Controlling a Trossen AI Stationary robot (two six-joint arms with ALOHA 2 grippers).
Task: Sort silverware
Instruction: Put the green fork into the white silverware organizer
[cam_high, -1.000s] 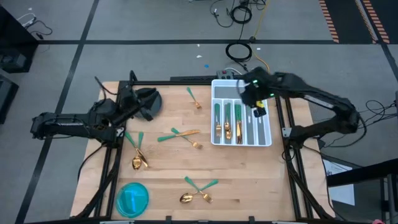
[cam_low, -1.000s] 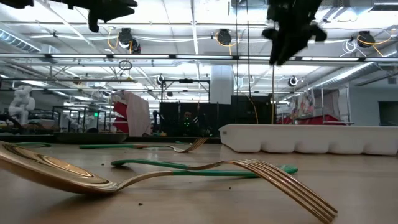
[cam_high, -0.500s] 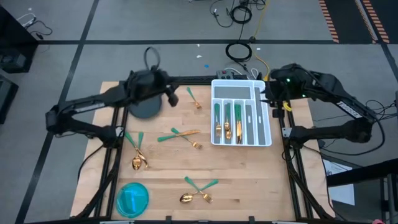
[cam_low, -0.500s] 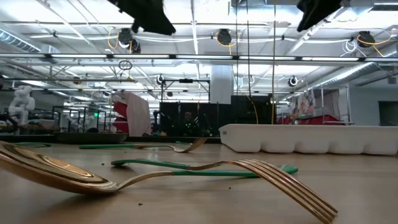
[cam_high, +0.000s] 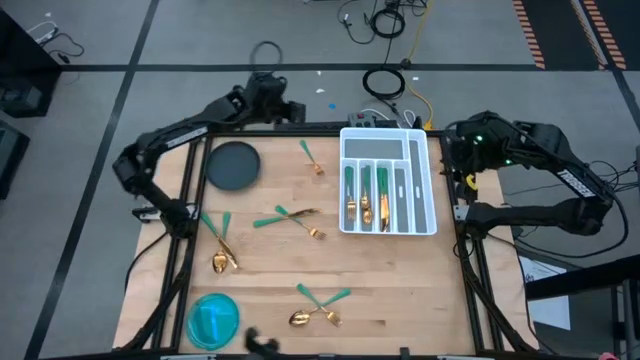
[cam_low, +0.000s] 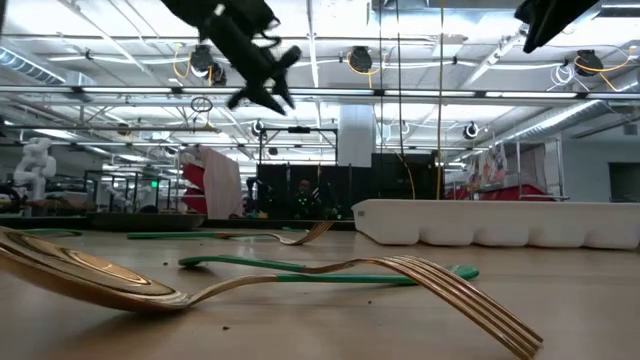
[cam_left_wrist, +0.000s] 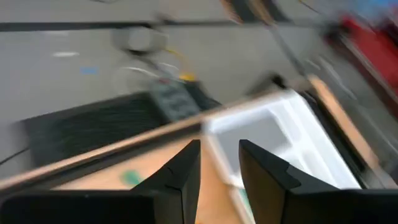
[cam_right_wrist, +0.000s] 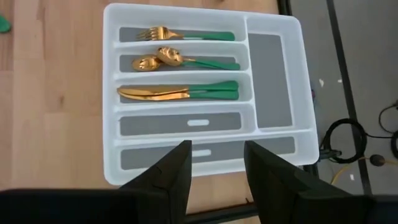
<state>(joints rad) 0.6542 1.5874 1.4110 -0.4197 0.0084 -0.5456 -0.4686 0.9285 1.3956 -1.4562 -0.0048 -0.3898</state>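
Seven silverware (cam_high: 300, 215) pieces lie loose, five in tray (cam_right_wrist: 273, 81); both grippers (cam_left_wrist: 217, 171) (cam_right_wrist: 214, 165) parted, empty

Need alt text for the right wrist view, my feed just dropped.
The white tray fills the view on the wooden table, seen past the open, empty right gripper. One long slot holds a fork, the next spoons, the third knives; the other compartments are empty.

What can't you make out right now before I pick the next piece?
- Left wrist view: motion blur; the loose silverware is unreadable, only the tray corner shows.
- Low view: the tray's wall hides its contents.
- High view: fork or spoon in the front pair is too small to tell.
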